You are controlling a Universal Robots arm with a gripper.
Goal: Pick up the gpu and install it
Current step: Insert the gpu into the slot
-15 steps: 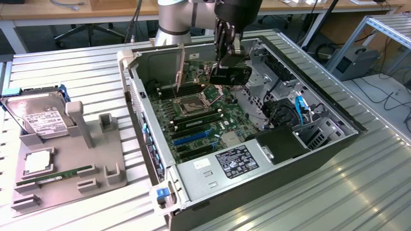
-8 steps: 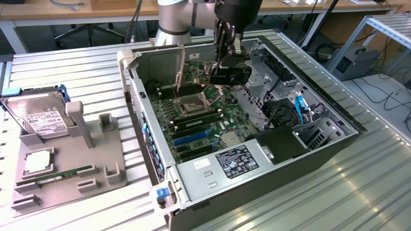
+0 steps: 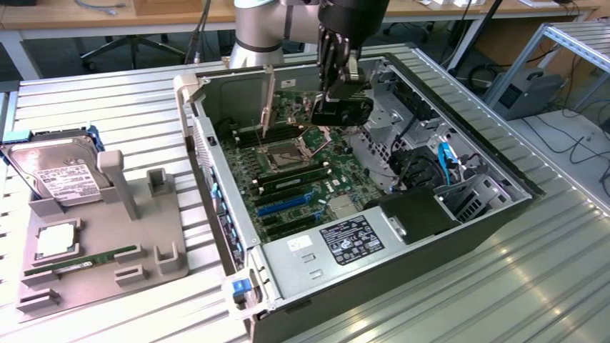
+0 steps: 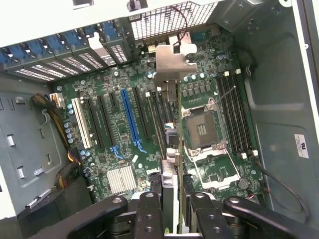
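The gpu (image 4: pixel 170 164) is hanging edge-on just above the motherboard (image 4: pixel 112 129), the gripper (image 4: pixel 172 199) clenching it between its fingers, so the install step is looking under way, and I'd say seating it is calling for careful lining-up with a slot on that board.

Robot arm (image 3: pixel 256 32) with a smooth, silver-grey cylindrical body that joins a glossy black wrist (image 3: pixel 355 14). The pincer (image 4: pixel 172 201) is matte black, with two jointed metal fingers (image 4: pixel 149 211) made of flat linkage bars. Round dark pivot screws (image 4: pixel 148 195) pin the bars, and curved outer links (image 4: pixel 259 214) sweep out on either side.
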